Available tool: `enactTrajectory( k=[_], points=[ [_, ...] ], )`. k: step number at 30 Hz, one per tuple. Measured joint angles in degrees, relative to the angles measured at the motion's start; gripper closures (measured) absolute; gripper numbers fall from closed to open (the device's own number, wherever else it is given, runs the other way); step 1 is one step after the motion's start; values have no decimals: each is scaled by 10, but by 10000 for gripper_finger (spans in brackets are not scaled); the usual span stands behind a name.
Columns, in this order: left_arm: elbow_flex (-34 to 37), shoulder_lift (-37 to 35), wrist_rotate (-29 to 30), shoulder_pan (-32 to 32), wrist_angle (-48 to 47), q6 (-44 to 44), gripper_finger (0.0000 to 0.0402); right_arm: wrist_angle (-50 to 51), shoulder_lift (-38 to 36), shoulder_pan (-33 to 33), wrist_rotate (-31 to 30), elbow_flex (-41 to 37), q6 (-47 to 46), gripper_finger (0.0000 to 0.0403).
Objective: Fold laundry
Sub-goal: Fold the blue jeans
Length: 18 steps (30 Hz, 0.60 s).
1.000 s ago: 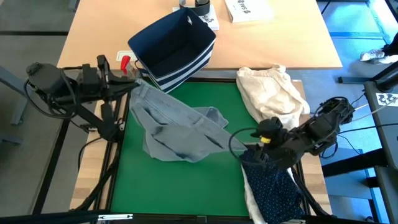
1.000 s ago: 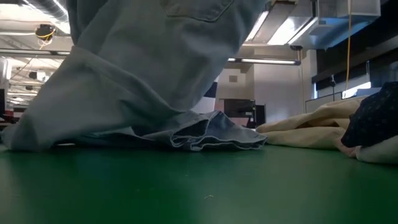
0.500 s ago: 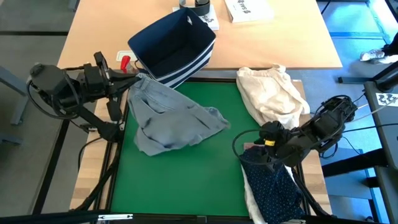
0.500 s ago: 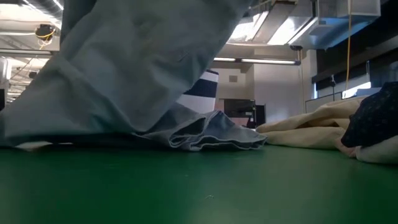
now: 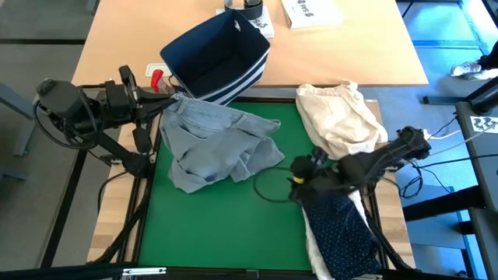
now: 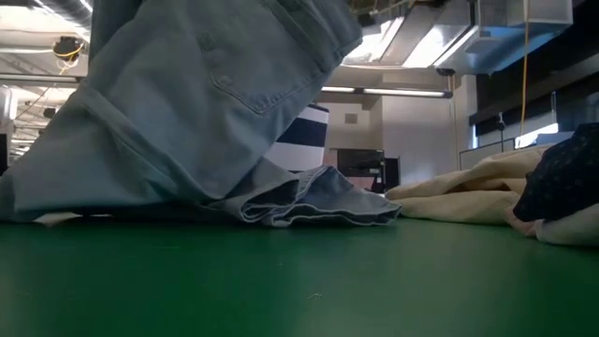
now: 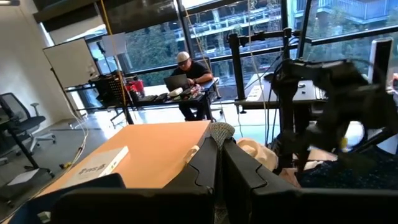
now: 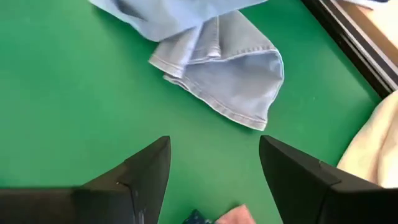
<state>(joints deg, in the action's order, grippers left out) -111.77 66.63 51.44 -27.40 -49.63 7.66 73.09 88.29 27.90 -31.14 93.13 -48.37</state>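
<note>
Jeans point(image 5: 214, 144) x1 in left tool point(image 5: 165, 103), right tool point(image 5: 299, 180) agape

Open-plan office or lab: whiteboard point(image 7: 73, 61), office chair point(image 7: 17, 121), person at laptop by shared desk point(image 7: 186, 76), large glass walls, exposed ceiling ducts point(image 6: 37, 17), fluorescent lights.

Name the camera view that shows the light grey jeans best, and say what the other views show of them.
The high view: the whole light grey jeans show, crumpled on the green mat, one edge lifted by the shut left gripper. The low view shows hanging denim with a pocket and a hem on the mat; the right wrist view, one leg end; the left wrist view, a pinched scrap.
</note>
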Motion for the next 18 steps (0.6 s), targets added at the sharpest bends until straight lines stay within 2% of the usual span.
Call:
enactTrajectory(
  k=[6, 11, 15, 18],
  points=[
    [1, 0, -45, 0, 0, 0, 395, -62, -20, -87, 51, -44, 93, 157],
    [1, 1, -47, 0, -4, 0, 395, -129, -36, -169, 136, -56, 204, 157],
    [1, 1, -47, 0, -5, 0, 395, -158, -53, -213, 170, -56, 261, 157],
    [1, 1, -47, 0, -5, 0, 395, -210, -63, -229, 242, -56, 289, 157]
  ],
)
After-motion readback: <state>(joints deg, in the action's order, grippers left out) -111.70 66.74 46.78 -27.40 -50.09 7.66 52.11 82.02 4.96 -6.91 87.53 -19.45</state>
